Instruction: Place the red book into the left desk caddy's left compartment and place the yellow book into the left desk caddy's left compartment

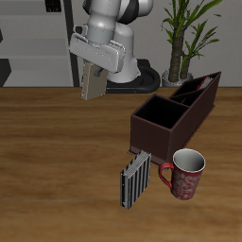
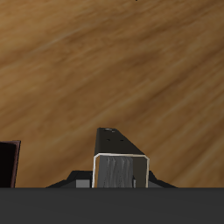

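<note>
The end effector [image 1: 93, 83] hangs high above the bench [image 1: 57, 151], clamped on the yellow book [image 1: 92, 82], which hangs nearly upright below the fingers, tilted a little. The wrist view shows the same book [image 2: 121, 166] end-on between the fingers, bare wood beneath it.

The caddy [image 1: 175, 115] lies at about four o'clock from the book, well apart from it. A dark slab, likely the red book [image 1: 194, 88], leans in its far end section, so the yellow book is judged the step in hand.

Risks: the grip takes only the book's top edge, so a quick swing could make it pivot or slip. A tilted book may catch the caddy's rim or a divider on the way down. It could also jam against the leaning slab or drop into the wrong section.

A striped book [image 1: 135, 180] and mug [image 1: 185, 173] stand near the caddy's front end, clear of a high path.
</note>
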